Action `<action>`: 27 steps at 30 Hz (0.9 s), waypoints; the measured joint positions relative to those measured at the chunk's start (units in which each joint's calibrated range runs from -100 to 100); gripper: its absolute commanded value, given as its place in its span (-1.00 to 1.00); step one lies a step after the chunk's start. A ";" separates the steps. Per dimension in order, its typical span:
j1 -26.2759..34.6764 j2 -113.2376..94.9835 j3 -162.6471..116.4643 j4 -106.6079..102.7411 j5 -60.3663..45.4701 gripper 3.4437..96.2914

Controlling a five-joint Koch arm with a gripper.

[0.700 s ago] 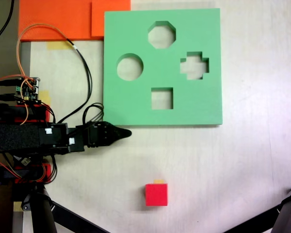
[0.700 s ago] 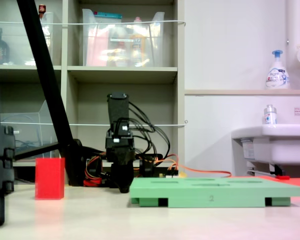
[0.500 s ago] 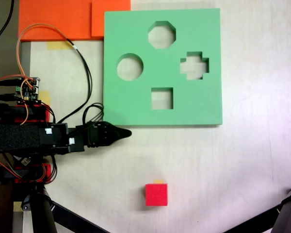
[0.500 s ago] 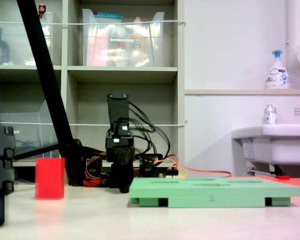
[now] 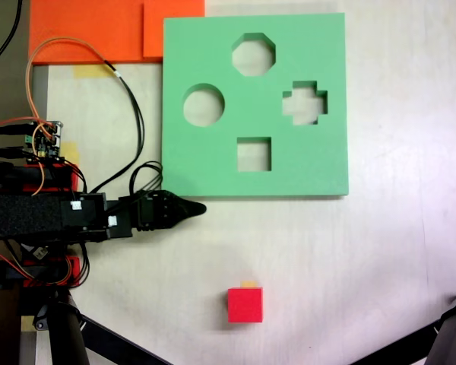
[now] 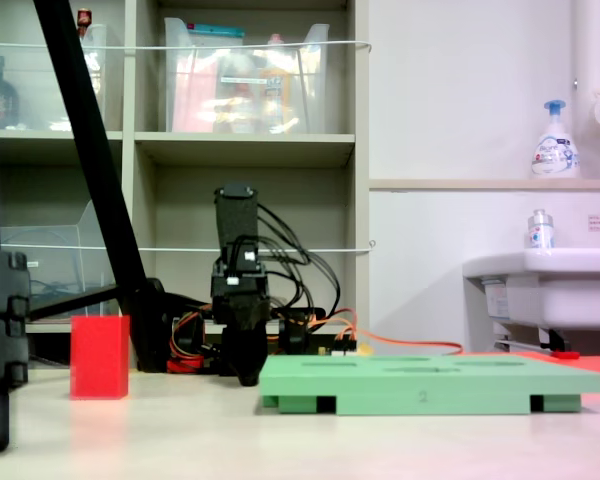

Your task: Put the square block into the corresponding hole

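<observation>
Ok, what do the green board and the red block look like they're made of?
The green board looks like foam: matte, no glare, thick slab edge with clean cutouts in the second exterior view. The red block has plain, matte faces and crisp edges; that could be foam, plastic or painted wood, and the pictures don't settle which.

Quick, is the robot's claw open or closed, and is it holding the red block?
Claw: closed, holding nothing. The red block sits alone on the table, away from the claw.
</observation>
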 measured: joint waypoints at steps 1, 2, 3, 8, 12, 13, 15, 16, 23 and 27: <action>0.15 0.00 0.00 0.00 0.00 -0.01; 0.39 0.00 0.00 0.00 0.00 -0.01; 0.49 0.00 0.00 -0.10 0.00 -0.01; -0.05 0.00 0.00 -0.10 0.20 -0.02; -3.76 0.00 0.00 0.00 7.42 -0.02; -4.69 0.00 0.00 -0.10 10.99 -0.03; -6.06 0.00 -0.10 -0.10 16.75 -0.09; -6.54 0.00 0.29 -0.69 18.85 -0.09; -9.23 19.97 54.39 -52.86 30.18 -0.09; -9.43 38.99 82.41 -82.43 34.09 -0.09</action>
